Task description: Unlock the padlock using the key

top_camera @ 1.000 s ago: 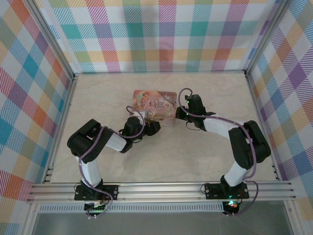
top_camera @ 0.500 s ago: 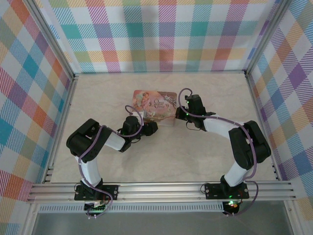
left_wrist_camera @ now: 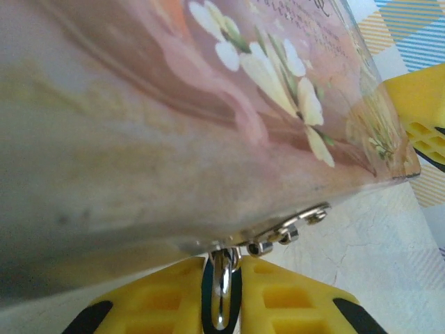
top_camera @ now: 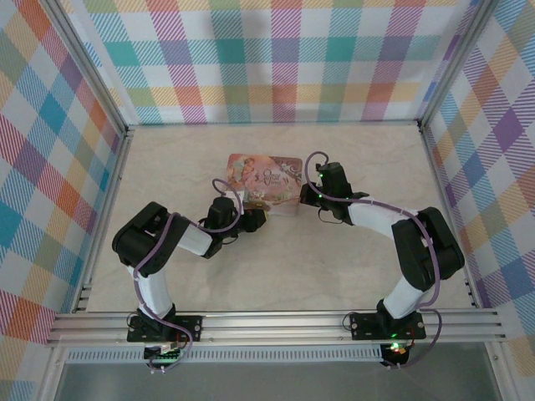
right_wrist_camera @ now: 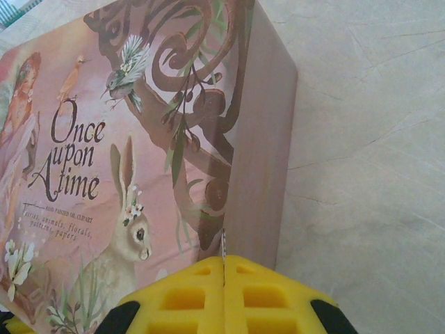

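Lying on cream table (top_camera: 184,167) between plaid walls (top_camera: 276,67), pink tin (right_wrist_camera: 139,139), left end effector (left_wrist_camera: 222,275) closing around padlock (left_wrist_camera: 220,309), right end effector (right_wrist_camera: 224,278) pinching key (right_wrist_camera: 224,245)

A pink picture tin (top_camera: 265,178) lettered "Once upon A time", painted with a rabbit, a bird and white flowers, lies flat near the middle of a pale marbled bench (top_camera: 351,167). Pastel plaid walls (top_camera: 276,58) enclose the bench on three sides; an aluminium rail (top_camera: 276,327) runs along its near edge.
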`<action>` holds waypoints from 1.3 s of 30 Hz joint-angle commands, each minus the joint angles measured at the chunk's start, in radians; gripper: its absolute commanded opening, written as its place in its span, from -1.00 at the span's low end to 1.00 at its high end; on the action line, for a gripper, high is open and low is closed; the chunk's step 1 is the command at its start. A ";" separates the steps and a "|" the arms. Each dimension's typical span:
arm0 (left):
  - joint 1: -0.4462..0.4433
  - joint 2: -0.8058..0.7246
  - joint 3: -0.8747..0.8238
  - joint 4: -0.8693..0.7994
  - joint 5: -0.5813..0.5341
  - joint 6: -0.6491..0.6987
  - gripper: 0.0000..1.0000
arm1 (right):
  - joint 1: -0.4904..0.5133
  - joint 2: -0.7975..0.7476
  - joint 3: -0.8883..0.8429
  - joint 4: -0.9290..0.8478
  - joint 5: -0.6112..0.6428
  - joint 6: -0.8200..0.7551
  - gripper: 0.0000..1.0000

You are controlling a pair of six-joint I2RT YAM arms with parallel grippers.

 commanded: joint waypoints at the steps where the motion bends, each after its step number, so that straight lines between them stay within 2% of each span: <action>1: 0.021 0.005 0.010 -0.036 0.037 0.007 -0.67 | 0.009 -0.030 -0.012 0.022 -0.013 0.004 -1.00; 8: 0.027 -0.056 0.030 -0.231 0.065 0.058 -0.72 | 0.007 -0.007 0.004 0.018 -0.005 -0.008 -1.00; 11: 0.027 -0.083 0.025 -0.298 0.034 0.083 -0.62 | 0.008 0.004 0.016 0.019 -0.011 -0.010 -1.00; 19: 0.028 -0.014 0.024 -0.111 0.041 0.017 -0.36 | 0.009 0.010 0.017 0.035 -0.033 0.006 -1.00; 27: 0.024 0.056 0.047 0.005 0.052 -0.031 -0.26 | 0.014 0.007 0.006 0.038 -0.036 0.010 -1.00; 32: 0.019 0.068 0.050 0.052 0.065 -0.045 -0.30 | 0.018 0.013 0.005 0.041 -0.031 0.011 -1.00; 39: 0.020 0.063 0.050 -0.005 0.066 -0.029 -0.56 | 0.020 0.006 0.003 0.036 -0.026 0.008 -1.00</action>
